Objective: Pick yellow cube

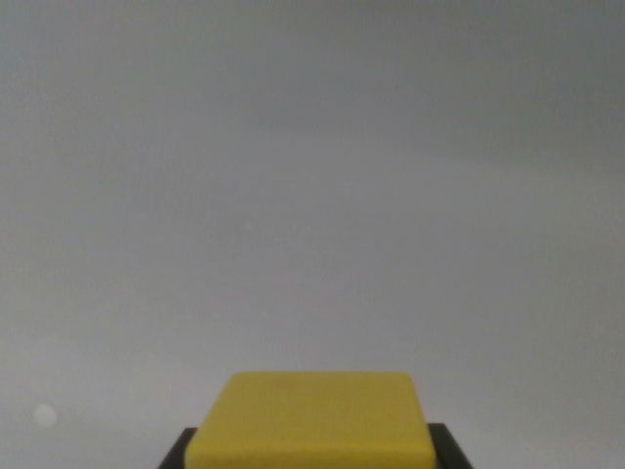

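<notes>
The yellow cube (311,420) fills the bottom centre of the wrist view, its flat top facing the camera. My gripper (312,451) has a dark fingertip (178,453) against the cube's left side and another against its right side, so it is shut on the cube. Only the tips of the fingers show at the bottom edge. The cube's lower part is cut off by the frame.
A plain grey surface (312,195), blurred, fills the rest of the view. A small pale spot (44,415) lies at the lower left.
</notes>
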Controlling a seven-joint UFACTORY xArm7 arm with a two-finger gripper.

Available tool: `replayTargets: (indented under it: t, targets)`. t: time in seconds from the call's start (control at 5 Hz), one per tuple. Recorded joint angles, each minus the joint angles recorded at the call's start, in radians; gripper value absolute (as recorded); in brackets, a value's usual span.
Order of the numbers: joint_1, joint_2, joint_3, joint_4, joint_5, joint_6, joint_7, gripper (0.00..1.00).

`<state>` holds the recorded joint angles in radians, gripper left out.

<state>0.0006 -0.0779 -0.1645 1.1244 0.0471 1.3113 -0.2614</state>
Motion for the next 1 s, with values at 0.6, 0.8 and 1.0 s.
replayTargets:
  t: [0.6, 0.8, 1.0]
  targets:
    - [0.0005, -0.017, 0.000, 0.019, -0.0050, 0.036, 0.005, 1.00]
    - [0.0009, -0.032, -0.001, 0.036, -0.0095, 0.067, 0.009, 1.00]
    - [0.0009, -0.032, -0.001, 0.036, -0.0095, 0.067, 0.009, 1.00]
